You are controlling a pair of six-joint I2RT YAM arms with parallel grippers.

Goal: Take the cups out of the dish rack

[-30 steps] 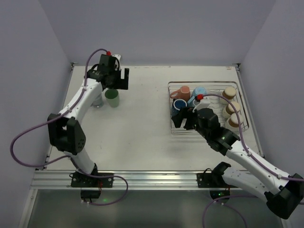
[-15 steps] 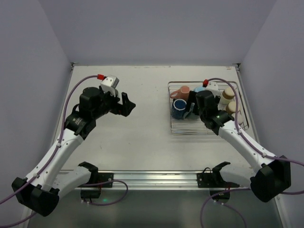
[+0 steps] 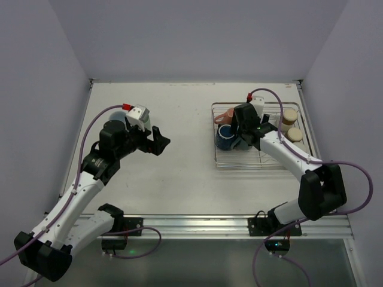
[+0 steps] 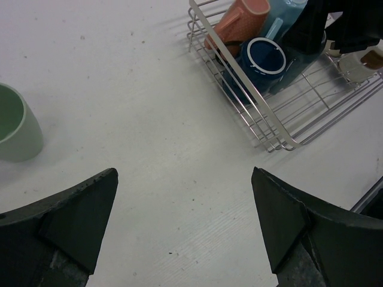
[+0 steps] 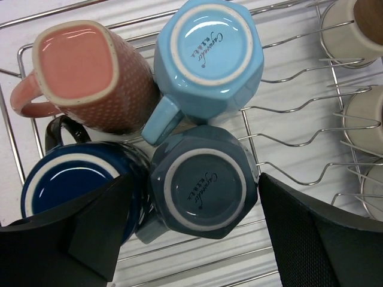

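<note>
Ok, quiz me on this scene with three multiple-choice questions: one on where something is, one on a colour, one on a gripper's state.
1. Where is the green cup?
A) on the table, outside the dish rack
B) inside the rack
C) held in a gripper

2. What colour is the base-up cup framed by the right gripper?
A) salmon pink
B) grey-blue
C) green

3. What state is the left gripper in?
A) shut on a cup
B) shut, empty
C) open, empty

Answers:
1 A: the left wrist view shows it standing on bare table, apart from the rack.
2 B: the right wrist view shows its grey-blue base.
3 C: its jaws stand wide apart with nothing between them.
</note>
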